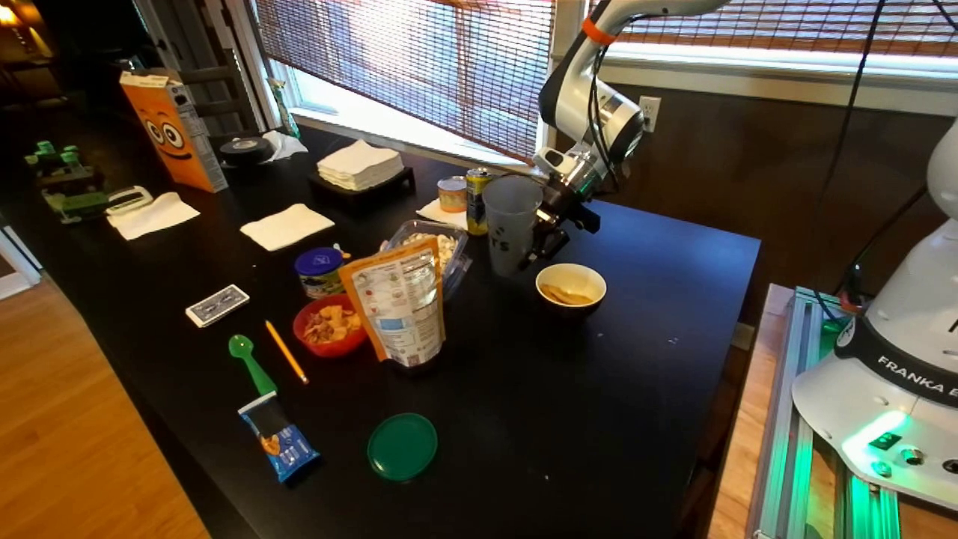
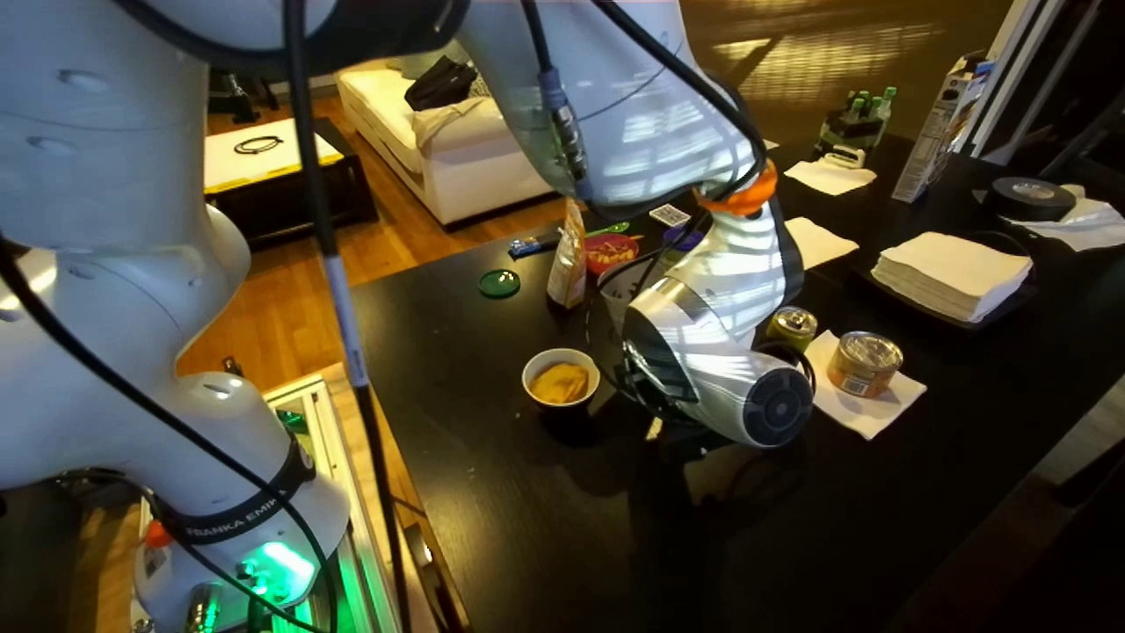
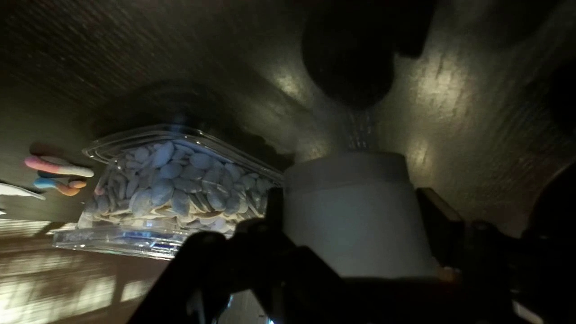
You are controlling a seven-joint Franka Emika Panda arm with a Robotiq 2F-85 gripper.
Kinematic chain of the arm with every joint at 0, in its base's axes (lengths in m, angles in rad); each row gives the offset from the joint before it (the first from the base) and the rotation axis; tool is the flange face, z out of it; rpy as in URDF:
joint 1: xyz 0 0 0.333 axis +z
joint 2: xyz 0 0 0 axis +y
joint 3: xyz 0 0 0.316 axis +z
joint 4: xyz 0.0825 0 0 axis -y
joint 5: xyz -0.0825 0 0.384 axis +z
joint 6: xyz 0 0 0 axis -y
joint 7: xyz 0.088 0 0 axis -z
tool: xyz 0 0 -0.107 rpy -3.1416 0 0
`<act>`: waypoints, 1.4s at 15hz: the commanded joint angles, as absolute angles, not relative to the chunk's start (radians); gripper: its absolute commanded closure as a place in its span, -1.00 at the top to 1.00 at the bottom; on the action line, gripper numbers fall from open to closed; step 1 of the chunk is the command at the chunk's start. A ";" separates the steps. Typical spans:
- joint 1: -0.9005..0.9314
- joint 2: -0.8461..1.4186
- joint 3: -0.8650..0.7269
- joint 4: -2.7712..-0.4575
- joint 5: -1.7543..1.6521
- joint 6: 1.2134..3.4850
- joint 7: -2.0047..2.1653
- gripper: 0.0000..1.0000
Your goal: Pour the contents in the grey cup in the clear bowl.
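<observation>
cup (image 1: 511, 224): grey, tall, a bit see-thru, dark letters on it; held upright just beside clear bowl (image 3: 148, 236); if bottom is touching tabletop (image 1: 479, 486) can't be told; what's inside can't be seen
fingers (image 3: 443, 234): clenched on cup, one on each side, as seen in wrist view
clear bowl: low, filled w/ pale seeds or nuts (image 3: 180, 180), partly hidden by pouch (image 1: 397, 299) in an exterior view
pouch: orange + white, stood up on tabletop btwn clear bowl & green lid (image 1: 403, 447)
cream bowl (image 1: 587, 277): dark outside, chips (image 1: 563, 296) in it, put near cup; shown in both exterior views
red bowl (image 1: 340, 349): orange bits (image 1: 331, 323) in it, set just beside pouch
tub (image 1: 320, 271): topped w/ blue lid, set just beside red bowl
can (image 1: 477, 206): yellow + dark, stood near cup
tin (image 2: 866, 369): orange label, set on napkin (image 2: 866, 418) near can
napkin pile (image 2: 954, 272): white, held up by black holder (image 1: 397, 189)
pencil (image 1: 286, 352): yellow, laid btwn spoon (image 1: 254, 367) & red bowl
spoon: green, laid near cards (image 1: 217, 305)
snack pack (image 1: 278, 438): blue, laid flat just beside spoon; if touching can't be told
bright bits (image 3: 58, 168): pink, white, blue & orange, curvy, seen near clear bowl in wrist view; what they are can't be told
box (image 1: 176, 142): orange w/ smiling face, stood well apart from cup
tape roll (image 1: 243, 157): black, laid near box
</observation>
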State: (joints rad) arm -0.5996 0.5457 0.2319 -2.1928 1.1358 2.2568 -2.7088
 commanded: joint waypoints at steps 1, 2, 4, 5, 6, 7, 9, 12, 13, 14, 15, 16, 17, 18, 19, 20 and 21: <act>-0.458 0.543 0.090 -2.160 1.192 2.183 -2.724 -0.04; -0.427 0.546 0.059 -2.153 1.198 2.173 -2.722 -0.04; -0.383 0.553 0.013 -2.144 1.209 2.157 -2.718 -0.04; -0.366 0.555 -0.005 -2.142 1.211 2.150 -2.718 -0.04; -0.352 0.556 -0.019 -2.141 1.210 2.147 -2.716 -0.04; -0.342 0.557 -0.032 -2.140 1.207 2.146 -2.711 -0.04; -0.326 0.560 -0.051 -2.142 1.206 2.145 -2.707 -0.04; -0.321 0.572 -0.067 -2.135 1.208 2.129 -2.706 -0.04; -0.320 0.575 -0.071 -2.134 1.210 2.123 -2.704 -0.04; -0.320 0.579 -0.074 -2.133 1.211 2.117 -2.700 -0.04; -0.322 0.583 -0.076 -2.131 1.214 2.110 -2.698 -0.04; -0.322 0.587 -0.078 -2.130 1.216 2.105 -2.693 -0.04; -0.322 0.592 -0.079 -2.128 1.220 2.098 -2.686 -0.04; -0.322 0.597 -0.082 -2.126 1.226 2.091 -2.677 -0.04; -0.322 0.600 -0.084 -2.125 1.233 2.084 -2.671 -0.04; -0.320 0.604 -0.087 -2.123 1.241 2.079 -2.663 -0.04; -0.318 0.607 -0.090 -2.122 1.248 2.079 -2.655 -0.04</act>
State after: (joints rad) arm -0.3371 0.5833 -0.0671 -2.1486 1.2097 2.1095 -2.6857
